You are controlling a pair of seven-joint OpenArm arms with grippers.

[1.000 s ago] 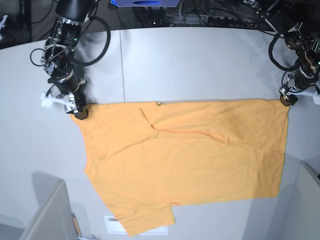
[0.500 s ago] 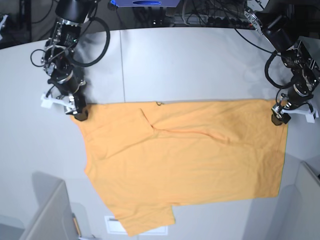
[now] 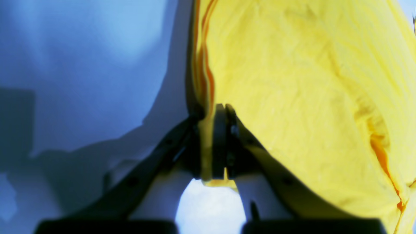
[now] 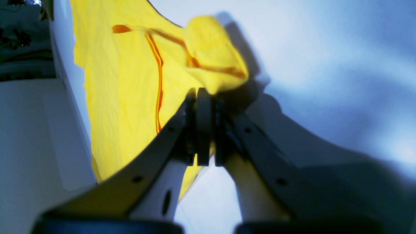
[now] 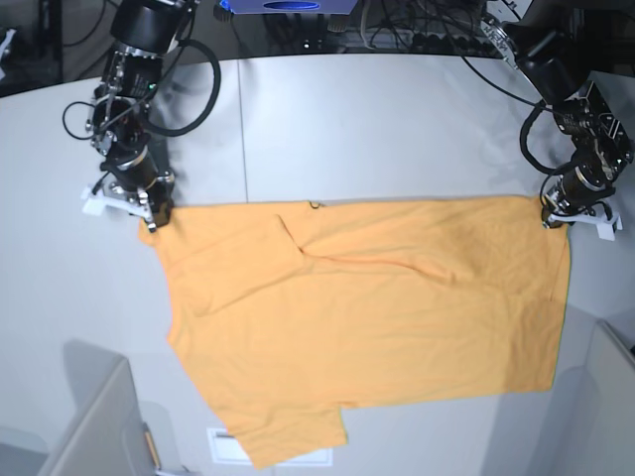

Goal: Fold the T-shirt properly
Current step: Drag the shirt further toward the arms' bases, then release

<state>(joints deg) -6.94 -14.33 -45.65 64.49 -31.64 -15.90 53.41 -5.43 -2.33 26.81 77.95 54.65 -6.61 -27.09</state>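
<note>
The T-shirt [image 5: 377,307] is light orange and lies spread flat on the grey table, one sleeve pointing toward the front edge. My right gripper [image 5: 151,218] sits at the shirt's far left corner. The right wrist view shows it [image 4: 201,97] shut on a bunched fold of the T-shirt [image 4: 130,65]. My left gripper [image 5: 552,220] sits at the far right corner. Seen from the left wrist, it [image 3: 220,113] is shut on the hem edge of the T-shirt [image 3: 292,81], with fabric pinched between the fingers.
Grey angled panels stand at the front left [image 5: 94,426] and front right [image 5: 610,397] corners. A white label [image 5: 226,446] lies at the front edge, partly under the sleeve. Cables and equipment [image 5: 417,30] crowd the back edge of the table [image 5: 377,129].
Both grippers went from open to shut on the shirt's far corners. The left arm came inward from off the shirt's right edge onto the corner. The shirt has barely shifted.
</note>
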